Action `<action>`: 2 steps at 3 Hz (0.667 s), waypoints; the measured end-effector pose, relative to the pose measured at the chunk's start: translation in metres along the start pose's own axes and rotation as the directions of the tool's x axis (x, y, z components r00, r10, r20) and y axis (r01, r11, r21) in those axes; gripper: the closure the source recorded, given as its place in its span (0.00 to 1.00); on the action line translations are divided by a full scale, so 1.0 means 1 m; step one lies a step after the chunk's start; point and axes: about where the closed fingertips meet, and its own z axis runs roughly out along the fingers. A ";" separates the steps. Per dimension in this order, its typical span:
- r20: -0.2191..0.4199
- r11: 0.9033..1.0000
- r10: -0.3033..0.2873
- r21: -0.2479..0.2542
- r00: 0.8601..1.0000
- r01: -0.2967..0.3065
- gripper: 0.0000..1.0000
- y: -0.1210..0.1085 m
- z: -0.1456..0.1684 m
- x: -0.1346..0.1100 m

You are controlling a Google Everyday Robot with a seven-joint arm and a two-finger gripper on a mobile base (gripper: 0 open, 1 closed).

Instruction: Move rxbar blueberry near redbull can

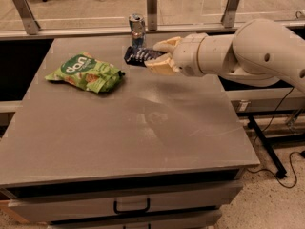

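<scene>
The rxbar blueberry (pixel 138 56) is a flat dark navy wrapper held between my gripper's cream fingers (pixel 161 66). My gripper (pixel 160 55) is shut on it and holds it above the table, right in front of the redbull can (pixel 137 28). The can is slim, silver and blue, and stands upright near the table's far edge. The bar's left end overlaps the can's lower part in this view. My arm (pixel 248 51) reaches in from the right.
A crinkly green chip bag (pixel 86 73) lies on the grey table (pixel 143 128) at the left. A glass barrier with metal posts (pixel 152 4) runs behind the table. Drawers (pixel 131 205) sit below the front edge. Cables lie on the floor at the right.
</scene>
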 end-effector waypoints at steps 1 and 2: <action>-0.023 1.000 0.000 0.030 1.000 0.001 1.00 -0.025 0.012 0.022; -0.037 0.999 0.025 0.041 0.999 -0.023 1.00 -0.046 0.027 0.048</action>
